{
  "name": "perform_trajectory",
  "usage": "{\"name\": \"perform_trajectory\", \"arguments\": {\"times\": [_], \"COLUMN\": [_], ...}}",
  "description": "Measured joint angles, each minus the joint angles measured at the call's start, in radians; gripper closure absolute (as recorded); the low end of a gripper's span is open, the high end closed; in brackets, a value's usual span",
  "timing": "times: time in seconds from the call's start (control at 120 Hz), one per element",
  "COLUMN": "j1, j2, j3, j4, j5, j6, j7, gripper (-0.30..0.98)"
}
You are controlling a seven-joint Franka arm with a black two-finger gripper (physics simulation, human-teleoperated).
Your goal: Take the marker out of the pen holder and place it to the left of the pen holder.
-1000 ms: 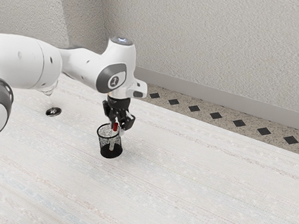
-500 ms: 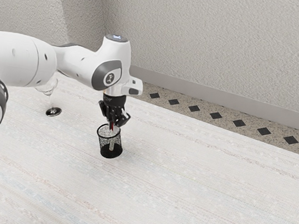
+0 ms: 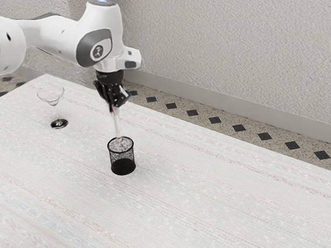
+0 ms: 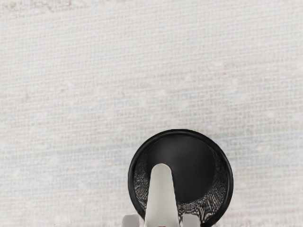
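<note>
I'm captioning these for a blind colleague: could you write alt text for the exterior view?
A robot's black pincer holds a pale marker, its lower end at the mouth of a mesh pen holder; a stemmed glass stands apart on the pale table.

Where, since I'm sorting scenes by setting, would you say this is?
Probably a simulated indoor room, perhaps a home dining room or study: a textured wall rises beyond a floor patterned with dark diamonds, and a stemmed glass and mesh pen holder stand on a pale table.
</note>
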Motion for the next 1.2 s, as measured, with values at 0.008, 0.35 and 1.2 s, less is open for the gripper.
{"name": "perform_trajectory", "arguments": {"times": [0.008, 0.35, 1.2], "j1": [0.001, -0.002, 0.017], "j2": [-0.008, -0.179, 0.293], "j3": [0.001, 0.139, 0.183], "j4": [0.0, -0.097, -0.066], "j5": [0.001, 0.229, 0.264], "j6": [-0.004, -0.386, -0.537], "j7": [-0.001, -0.177, -0.424], "gripper": [0.78, 0.79, 0.79]}}
